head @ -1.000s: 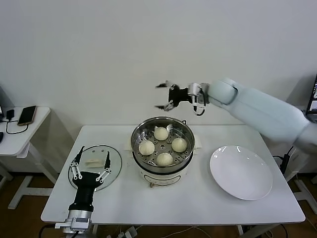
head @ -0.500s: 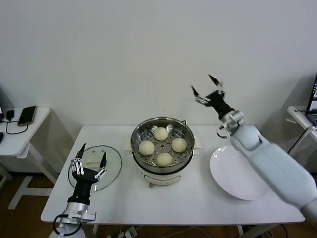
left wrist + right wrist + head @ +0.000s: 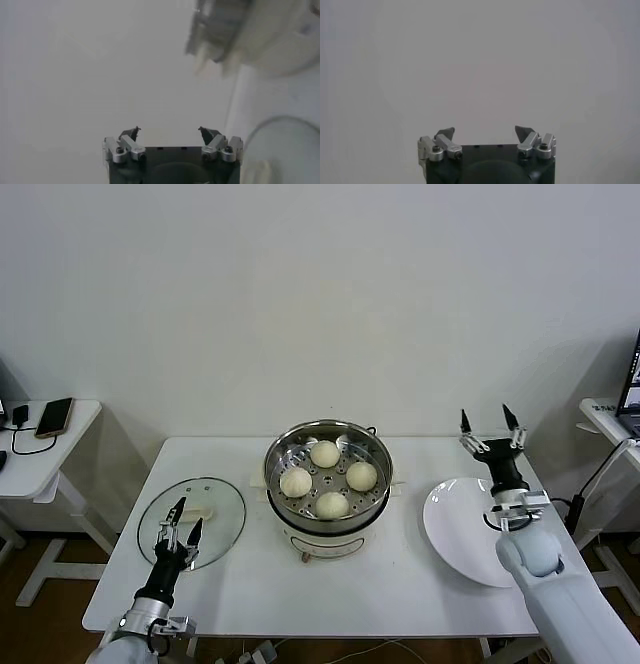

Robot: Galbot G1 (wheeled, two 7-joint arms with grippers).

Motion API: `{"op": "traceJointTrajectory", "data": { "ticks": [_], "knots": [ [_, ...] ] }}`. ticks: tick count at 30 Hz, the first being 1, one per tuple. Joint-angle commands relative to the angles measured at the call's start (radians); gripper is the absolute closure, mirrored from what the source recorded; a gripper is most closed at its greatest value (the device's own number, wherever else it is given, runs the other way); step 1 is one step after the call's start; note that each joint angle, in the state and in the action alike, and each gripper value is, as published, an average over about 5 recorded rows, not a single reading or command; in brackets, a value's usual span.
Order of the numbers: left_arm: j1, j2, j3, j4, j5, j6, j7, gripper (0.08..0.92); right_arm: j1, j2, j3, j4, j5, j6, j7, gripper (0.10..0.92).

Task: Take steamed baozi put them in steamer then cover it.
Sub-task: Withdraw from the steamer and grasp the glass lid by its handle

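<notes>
Our right gripper (image 3: 491, 424) has swung clear to the table's (image 3: 400, 584) right edge, claw released — four baozi (image 3: 326, 453) in the steamer (image 3: 329, 474), cover (image 3: 192, 522) next.

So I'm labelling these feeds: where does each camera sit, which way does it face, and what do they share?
Head view: on the head, looking down at the table, steamer, four baozi, lid, plate; both arms show, left hand, right hand.
Left wrist view: behind the open left hand, facing the wall, steamer at the edge.
Right wrist view: behind the open right hand, facing bare wall.
Shared: head and left wrist both show the steamer.
</notes>
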Motion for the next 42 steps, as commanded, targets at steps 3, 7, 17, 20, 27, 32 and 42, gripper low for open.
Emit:
{"op": "traceJointTrajectory", "data": {
  "ticks": [3, 7, 17, 20, 27, 32, 42],
  "knots": [
    [-0.171, 0.019, 0.023, 0.257, 0.170, 0.022, -0.018, 0.177, -0.241, 0.122, 0.205, 0.068, -0.055, -0.002, 0.014, 0.203],
    [-0.205, 0.018, 0.025, 0.289, 0.169, 0.036, -0.007, 0.177, -0.257, 0.135, 0.213, 0.062, -0.064, 0.001, 0.007, 0.203],
    [-0.265, -0.007, 0.026, 0.357, 0.164, 0.038, -0.015, 0.177, -0.256, 0.141, 0.217, 0.045, -0.064, 0.007, 0.002, 0.203],
    [-0.281, -0.014, 0.025, 0.364, 0.163, 0.041, -0.020, 0.177, -0.253, 0.141, 0.216, 0.042, -0.066, 0.008, 0.001, 0.203],
    [-0.312, -0.021, 0.036, 0.387, 0.165, 0.054, -0.023, 0.177, -0.249, 0.140, 0.211, 0.025, -0.085, 0.015, -0.002, 0.203],
    [-0.345, -0.025, 0.043, 0.431, 0.166, 0.053, -0.025, 0.177, -0.252, 0.138, 0.212, 0.025, -0.089, 0.016, -0.002, 0.203],
    [-0.386, -0.034, 0.045, 0.488, 0.166, 0.046, -0.024, 0.203, -0.248, 0.139, 0.214, 0.029, -0.094, 0.012, -0.001, 0.203]
  ]
}}
